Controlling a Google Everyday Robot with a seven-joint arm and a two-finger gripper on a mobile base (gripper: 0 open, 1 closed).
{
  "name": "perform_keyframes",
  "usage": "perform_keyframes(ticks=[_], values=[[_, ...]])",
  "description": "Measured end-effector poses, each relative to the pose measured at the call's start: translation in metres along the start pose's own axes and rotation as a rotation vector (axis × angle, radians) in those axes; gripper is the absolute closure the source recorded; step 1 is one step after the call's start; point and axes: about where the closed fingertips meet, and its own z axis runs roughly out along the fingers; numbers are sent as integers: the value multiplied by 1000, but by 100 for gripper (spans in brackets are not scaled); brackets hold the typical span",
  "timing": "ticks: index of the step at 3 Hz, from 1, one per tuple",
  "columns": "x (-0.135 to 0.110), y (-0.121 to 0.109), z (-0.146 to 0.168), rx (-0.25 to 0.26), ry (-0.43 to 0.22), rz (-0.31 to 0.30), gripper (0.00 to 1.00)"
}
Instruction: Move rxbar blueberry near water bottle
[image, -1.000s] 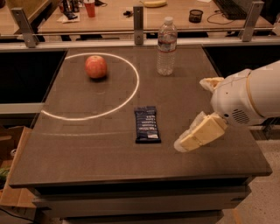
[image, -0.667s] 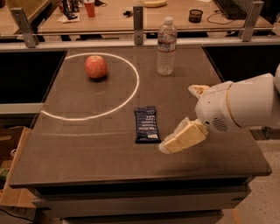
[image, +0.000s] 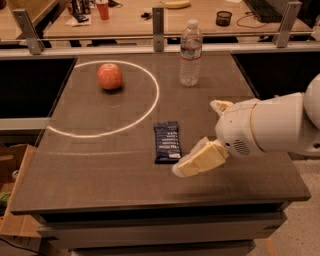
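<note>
The rxbar blueberry (image: 167, 142), a flat dark navy bar with white lettering, lies flat near the middle of the dark table. The water bottle (image: 190, 53), clear with a white cap, stands upright at the table's far edge, well behind the bar. My gripper (image: 202, 135) hangs just right of the bar, above the table. One cream finger (image: 200, 159) reaches to the bar's lower right corner; the other finger (image: 220, 106) is farther back. The fingers are spread apart and hold nothing.
A red apple (image: 110, 76) sits at the far left inside a white circle (image: 150, 100) drawn on the table (image: 100, 175). A metal rail (image: 158, 22) runs behind the table, with a cluttered desk beyond it. A cardboard box (image: 12, 200) stands on the floor at left.
My gripper and arm have moved left and a little toward the front, from well right of the bar to right beside it. The bar, bottle and apple have not moved.
</note>
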Motion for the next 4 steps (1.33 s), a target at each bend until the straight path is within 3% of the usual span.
perform_keyframes(ticks=[2, 4], values=[[-10, 25, 28, 38, -79, 44, 0], [2, 43, 55, 21, -95, 98, 0]])
